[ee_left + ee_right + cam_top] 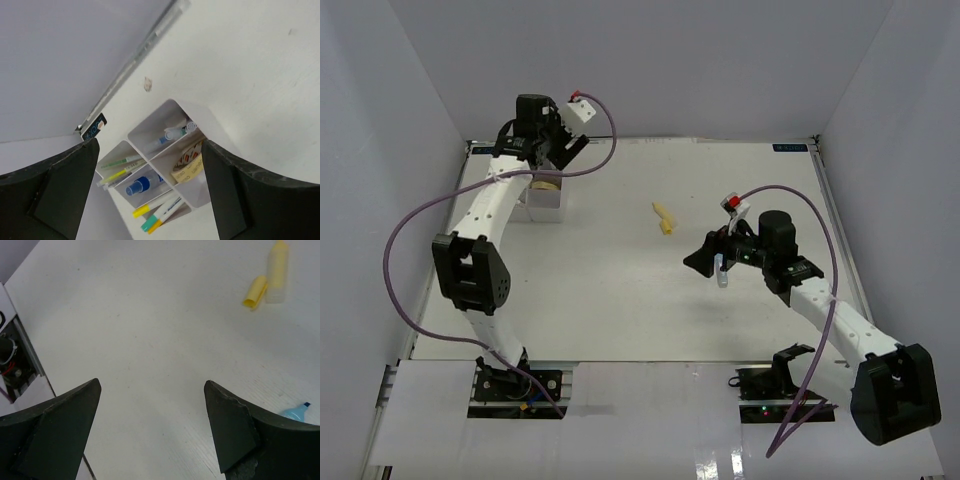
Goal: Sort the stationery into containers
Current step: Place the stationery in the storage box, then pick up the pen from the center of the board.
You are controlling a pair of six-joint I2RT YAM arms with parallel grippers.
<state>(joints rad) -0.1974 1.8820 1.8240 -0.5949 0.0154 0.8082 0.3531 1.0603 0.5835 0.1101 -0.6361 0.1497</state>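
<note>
Currently we hold our left hand (563,152) spread wide above the white tray (210,125), pens (120,162) lying in its compartments; our right hand (703,258), equally wide, hovers over the bench (150,340) near a yellow marker (276,272).

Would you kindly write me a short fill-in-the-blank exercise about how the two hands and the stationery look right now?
1. The left hand hangs over the white organizer tray with its jaws ____.
2. The bottle in the tray has a ____ cap.
3. The marker and loose cap ahead of the right hand are both ____.
4. Between its open jaws the right hand holds ____.
Missing words: open; blue; yellow; nothing.
</note>
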